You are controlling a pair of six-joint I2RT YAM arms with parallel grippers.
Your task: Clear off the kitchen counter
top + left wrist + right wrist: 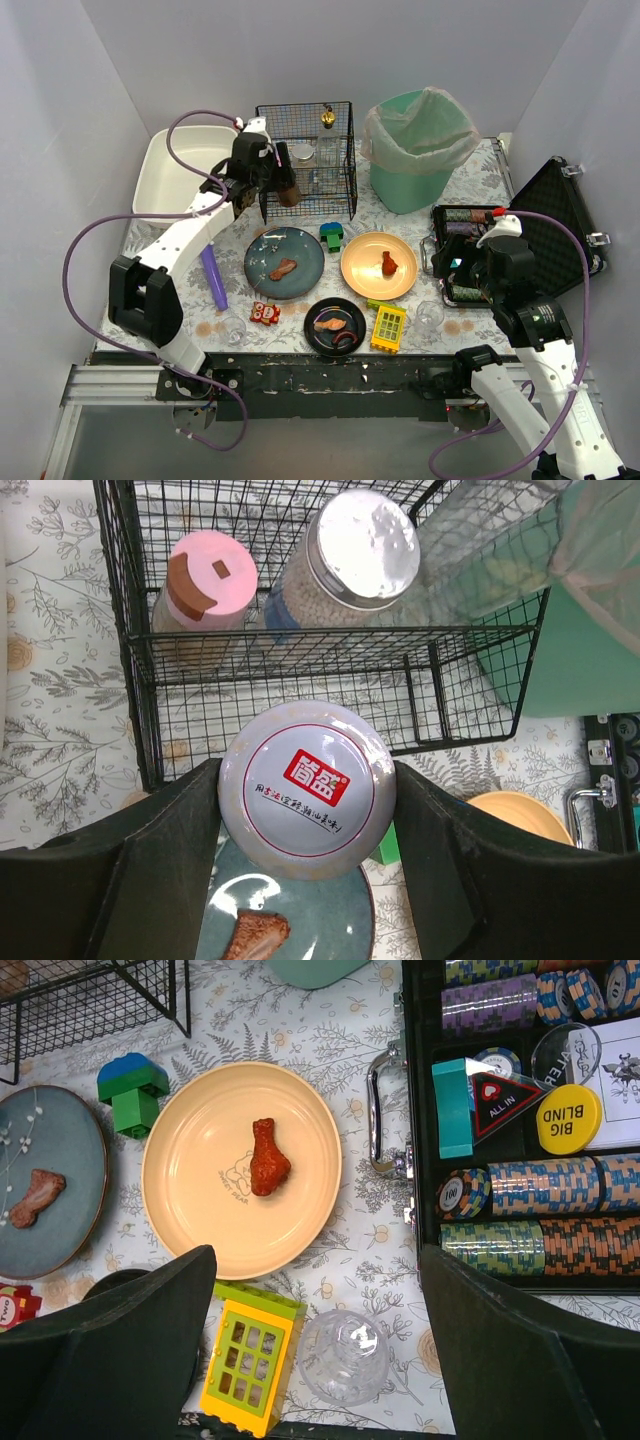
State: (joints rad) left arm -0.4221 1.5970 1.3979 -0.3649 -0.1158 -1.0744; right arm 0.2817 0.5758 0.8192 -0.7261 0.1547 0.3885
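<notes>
Since everything's sitting on it, start with the kitchen counter [468, 190]: it's the flower-print tabletop filling the middle of the overhead view, with the arms bolted at its near edge. Far left at the back is a white tub [160, 160]. Next over, the left gripper [306, 810] has its jaws partway apart and clamped on the sides of a white-lidded jar [305, 780] with a red label. It's held just outside the wall of a black wire basket [300, 670], with a blue-grey plate [300, 245] below it that has a piece of meat [284, 268] on it. Inside the basket, a pink-lidded jar [210, 580] and a silver-lidded jar [365, 545] stand side by side. Moving right: a yellow plate [180, 1200] with one red drumstick-looking bit [268, 1157], a green bin [405, 185] behind it, then an open poker chip case [562, 220] at the right edge. The right gripper [315, 1260] is spread wide with nothing in it, hovering above a yellow toy block [250, 1350] and a clear glass [345, 1355] near the front edge.
</notes>
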